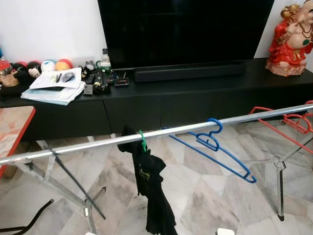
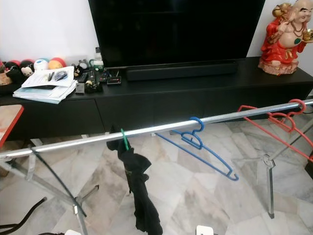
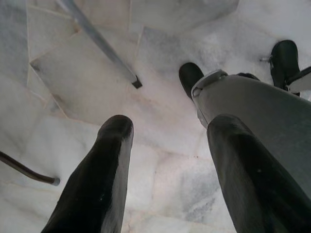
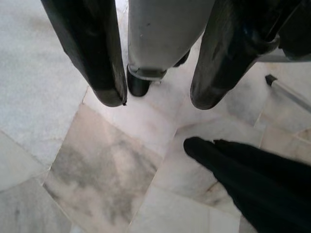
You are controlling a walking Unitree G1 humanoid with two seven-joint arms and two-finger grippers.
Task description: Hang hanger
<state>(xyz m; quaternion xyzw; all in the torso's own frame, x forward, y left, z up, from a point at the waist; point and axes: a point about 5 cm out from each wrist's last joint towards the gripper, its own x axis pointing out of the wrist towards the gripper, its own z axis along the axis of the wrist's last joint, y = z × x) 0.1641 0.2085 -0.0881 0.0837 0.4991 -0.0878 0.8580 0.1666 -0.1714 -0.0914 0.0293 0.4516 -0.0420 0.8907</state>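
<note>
Left eye view: a silver drying-rack rail (image 1: 161, 131) runs across the marble floor (image 1: 205, 196) in front of a black TV cabinet (image 1: 161, 105), carrying a green hanger (image 1: 142, 141) with a black garment (image 1: 151, 191) drooping from it, a bare blue hanger (image 1: 215, 152) hooked just beside it toward the robot's right, and a red hanger (image 1: 293, 120) at the far right end. Both arms hang low: the left gripper (image 3: 167, 160) points at the floor with its fingers spread and nothing between them, and the right gripper (image 4: 155, 99) does the same, fingers apart, near the hem of the black garment. With hangers already on the rail and neither gripper holding one, the hanging appears done, or a further hanger has yet to be fetched. The risks from here, as a judgement: an arm lifting carelessly could snag the dangling garment or knock the tilted blue hanger off the rail, and the rack's splayed legs (image 1: 279, 193) stand close enough to trip a step forward.
</note>
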